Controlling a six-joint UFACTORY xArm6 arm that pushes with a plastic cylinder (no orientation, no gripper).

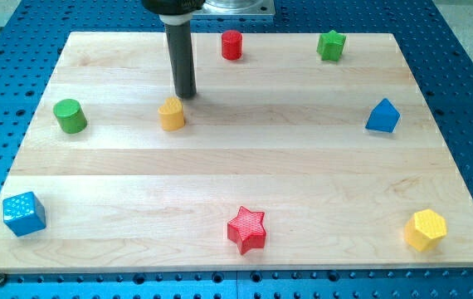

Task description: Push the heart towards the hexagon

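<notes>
The yellow heart block (171,114) lies on the wooden board at the upper left of centre. The yellow hexagon block (425,229) sits near the board's bottom right corner, far from the heart. My tip (186,95) stands just above and slightly right of the heart, close to it; I cannot tell whether they touch. The dark rod rises from there to the view's top edge.
A green cylinder (70,115) sits at the left, a blue cube (24,213) at bottom left, a red star (246,229) at bottom centre. A red cylinder (231,45) and a green star (331,45) lie near the top edge. A blue triangular block (382,116) sits at the right.
</notes>
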